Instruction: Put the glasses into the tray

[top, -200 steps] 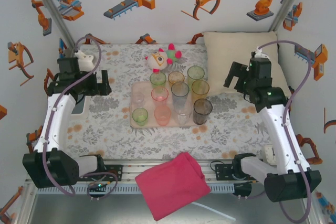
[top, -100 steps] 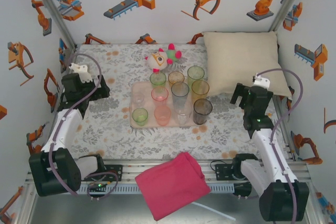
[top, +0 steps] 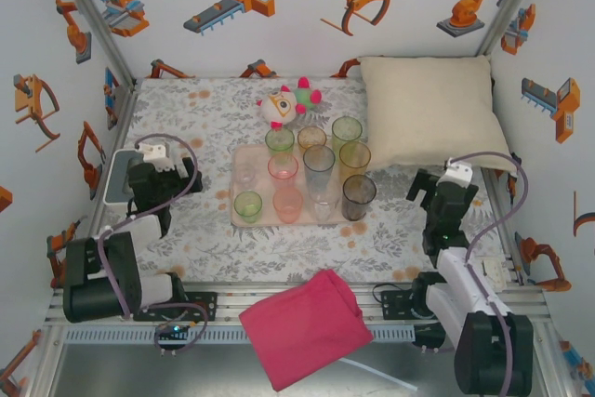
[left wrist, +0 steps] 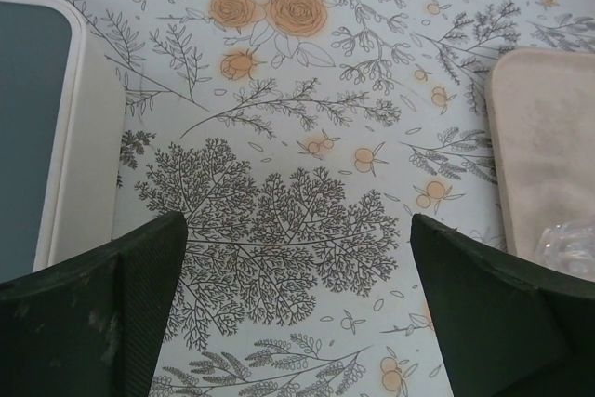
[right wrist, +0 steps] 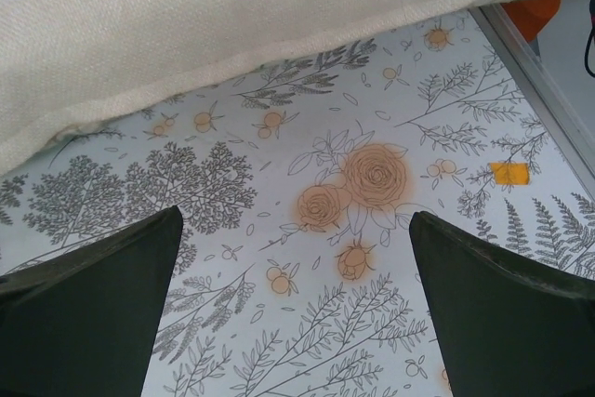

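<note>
Both grippers hang over the flowered table [top: 195, 230] with jaws spread wide, holding nothing. We see the glasses [top: 302, 174] clustered upright on the tray [top: 253, 152], well to the right of the left gripper [top: 164, 174] and well to the left of the right gripper [top: 444, 189]. We cannot tell whether the rightmost cups stand on it. A box [top: 116, 178] sits just left of the left gripper, and the pillow [top: 428, 109] lies just ahead of the right.

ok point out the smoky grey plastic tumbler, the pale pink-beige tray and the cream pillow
smoky grey plastic tumbler [top: 359, 198], top view, its side wall
pale pink-beige rectangular tray [left wrist: 544, 137], left wrist view, bare floor
cream pillow [top: 428, 109], top view, middle of its face
</note>
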`<state>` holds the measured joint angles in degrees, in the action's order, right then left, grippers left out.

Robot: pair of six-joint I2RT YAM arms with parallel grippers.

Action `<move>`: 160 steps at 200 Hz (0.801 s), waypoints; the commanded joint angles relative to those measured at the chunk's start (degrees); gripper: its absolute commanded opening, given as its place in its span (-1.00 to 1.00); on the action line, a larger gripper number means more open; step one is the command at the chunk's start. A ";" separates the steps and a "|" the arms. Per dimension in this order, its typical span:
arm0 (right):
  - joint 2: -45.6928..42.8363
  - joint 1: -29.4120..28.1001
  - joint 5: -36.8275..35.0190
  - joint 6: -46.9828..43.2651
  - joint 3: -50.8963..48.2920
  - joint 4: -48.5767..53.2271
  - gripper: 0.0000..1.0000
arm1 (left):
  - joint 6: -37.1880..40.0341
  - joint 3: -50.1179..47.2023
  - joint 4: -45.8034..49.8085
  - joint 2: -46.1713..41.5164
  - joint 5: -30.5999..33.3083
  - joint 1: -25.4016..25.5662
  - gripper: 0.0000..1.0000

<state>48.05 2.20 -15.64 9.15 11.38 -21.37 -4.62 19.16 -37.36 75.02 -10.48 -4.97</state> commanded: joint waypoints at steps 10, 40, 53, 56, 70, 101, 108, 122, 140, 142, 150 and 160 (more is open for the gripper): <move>5.35 1.22 -2.48 0.10 -2.35 -14.47 0.99 | -0.15 -2.07 -13.68 4.00 -0.14 -0.21 0.94; 15.45 1.40 -1.73 0.94 -2.88 -25.74 0.99 | -0.61 -3.62 -20.85 8.72 0.50 -0.10 0.94; 20.18 1.41 -2.27 1.44 -2.98 -31.22 0.98 | -0.69 -4.48 -25.35 11.53 0.32 -0.06 0.94; 20.95 1.47 -2.15 1.48 -2.95 -32.16 0.98 | -0.61 -4.78 -26.48 11.92 0.03 -0.12 0.94; 24.73 1.47 -0.64 1.48 -1.61 -34.47 0.97 | 0.07 -5.80 -30.42 13.94 -0.44 0.29 0.94; 34.96 1.48 2.40 0.51 0.54 -41.91 0.99 | -0.26 -5.66 -29.25 13.39 0.70 0.29 0.94; 35.94 1.47 4.59 -0.13 0.94 -42.39 0.99 | -0.38 -5.25 -28.55 13.37 0.62 0.24 0.94; 37.43 1.46 6.39 -0.78 1.62 -42.07 0.99 | -0.31 -4.14 -26.74 13.48 -0.38 0.14 0.94; 41.45 1.47 10.44 -1.98 1.71 -46.88 0.97 | -0.38 -1.46 -21.06 13.07 0.06 0.14 0.94; 40.86 1.42 10.91 -2.21 1.65 -46.19 0.97 | -0.39 -1.18 -20.42 12.98 0.27 0.14 0.94; 39.90 1.45 12.03 -2.79 2.23 -43.31 0.99 | -0.17 -0.41 -18.86 13.04 0.84 0.40 0.94; 40.78 1.44 12.28 -2.98 2.76 -44.05 0.99 | -0.04 0.57 -17.81 13.28 1.19 0.70 0.94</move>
<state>88.29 3.25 -7.53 8.23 12.12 -60.51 -4.67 16.75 -59.22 89.06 -10.02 -4.84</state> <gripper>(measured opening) 0.992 0.973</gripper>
